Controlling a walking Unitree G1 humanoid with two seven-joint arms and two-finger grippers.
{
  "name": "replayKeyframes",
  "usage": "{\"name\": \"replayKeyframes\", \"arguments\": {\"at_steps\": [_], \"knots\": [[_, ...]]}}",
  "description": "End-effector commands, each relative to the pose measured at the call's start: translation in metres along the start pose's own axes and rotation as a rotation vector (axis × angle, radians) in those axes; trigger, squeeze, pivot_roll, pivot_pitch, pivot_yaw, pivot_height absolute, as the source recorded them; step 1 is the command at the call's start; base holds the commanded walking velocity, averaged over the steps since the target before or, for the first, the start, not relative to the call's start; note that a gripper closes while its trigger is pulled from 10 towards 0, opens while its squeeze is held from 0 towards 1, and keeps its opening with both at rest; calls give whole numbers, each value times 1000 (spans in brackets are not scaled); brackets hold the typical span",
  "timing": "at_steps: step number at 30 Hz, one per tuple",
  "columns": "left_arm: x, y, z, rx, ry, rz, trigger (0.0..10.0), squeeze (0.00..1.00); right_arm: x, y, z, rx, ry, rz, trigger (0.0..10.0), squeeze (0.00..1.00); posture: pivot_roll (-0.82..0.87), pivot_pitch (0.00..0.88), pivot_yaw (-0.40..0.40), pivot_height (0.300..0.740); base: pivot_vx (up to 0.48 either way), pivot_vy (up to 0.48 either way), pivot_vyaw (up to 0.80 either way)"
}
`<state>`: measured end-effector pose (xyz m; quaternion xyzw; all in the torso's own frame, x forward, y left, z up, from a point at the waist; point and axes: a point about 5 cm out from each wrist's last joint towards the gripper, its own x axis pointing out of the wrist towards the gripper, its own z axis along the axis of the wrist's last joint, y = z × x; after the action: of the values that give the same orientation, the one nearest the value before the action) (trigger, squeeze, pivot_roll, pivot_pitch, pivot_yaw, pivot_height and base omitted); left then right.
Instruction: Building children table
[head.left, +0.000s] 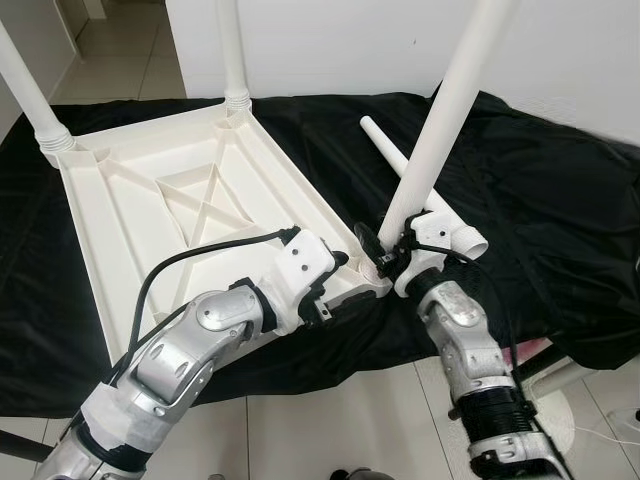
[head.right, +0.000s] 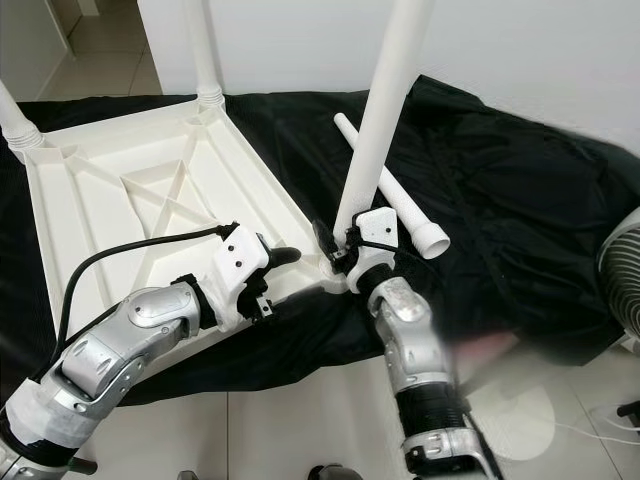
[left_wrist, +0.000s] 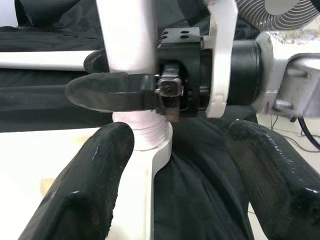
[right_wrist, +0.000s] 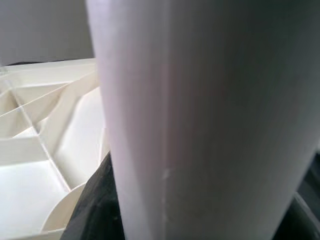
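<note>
On a black cloth spread over the surface, a white plastic tabletop lies upside down, its ribbed underside showing. Two legs stand upright in the corners far from the grippers. At the near corner, the right gripper is clamped around the base of a third leg, which rises tilted from the corner socket. A fourth leg lies loose on the cloth just beyond that gripper. The left gripper rests at the tabletop's near edge, just beside the right one, its fingers spread wide and holding nothing.

Its wrist camera gives the close detail the head views lack: the leg's threaded end sitting at the socket, one black finger of the right gripper pressed across the white tube, and a fan grille behind. The right wrist camera shows the leg's smooth side at very close range, with the tabletop's ribs beyond it.
</note>
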<state>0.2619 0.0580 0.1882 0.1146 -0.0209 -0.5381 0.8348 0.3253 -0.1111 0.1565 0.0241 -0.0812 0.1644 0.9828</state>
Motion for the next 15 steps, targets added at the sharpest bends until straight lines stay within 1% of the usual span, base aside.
{"name": "replayKeyframes", "arguments": {"at_steps": [1, 2, 4, 5, 6, 8, 9, 10, 12, 15], "knots": [[0, -5, 3, 12, -2, -101, 10000, 0, -7, 3, -28, 61, 140, -89, 10000, 0, -25, 103, -16, 740, 0, 0, 0], [0, -5, 3, 12, -2, -101, 10000, 0, -7, 3, -28, 61, 140, -89, 10000, 0, -25, 103, -16, 740, 0, 0, 0], [0, -5, 3, 12, -2, -102, 10000, 0, -5, 6, -26, 60, 127, -175, 10000, 0, -23, 96, -22, 740, 0, 0, 0], [0, -5, 3, 12, -2, -102, 10000, 0, -5, 6, -26, 60, 127, -175, 10000, 0, -23, 96, -22, 740, 0, 0, 0], [0, -6, 3, 11, -2, -102, 10000, 0, -5, 8, -25, 62, 125, -215, 10000, 0, -22, 94, -25, 740, 0, 0, 0], [0, -6, 3, 11, -2, -102, 10000, 0, -5, 8, -25, 62, 125, -215, 10000, 0, -22, 94, -25, 740, 0, 0, 0], [0, -6, 2, 10, -4, -102, 10000, 0, -4, 16, -26, 69, 141, -302, 10000, 0, -18, 88, -31, 740, 0, 0, 0], [0, -6, 2, 10, -4, -102, 10000, 0, -4, 16, -26, 69, 141, -302, 10000, 0, -18, 88, -31, 740, 0, 0, 0], [-1, -6, 2, 9, -4, -100, 10000, 0, -3, 26, -27, 97, 154, -350, 10000, 0, -17, 85, -36, 740, 0, 0, 0], [-1, -7, 1, 10, -3, -98, 10000, 0, -3, 30, -23, 80, 143, -342, 10000, 0, -14, 82, -41, 740, 0, 0, 0]]}}
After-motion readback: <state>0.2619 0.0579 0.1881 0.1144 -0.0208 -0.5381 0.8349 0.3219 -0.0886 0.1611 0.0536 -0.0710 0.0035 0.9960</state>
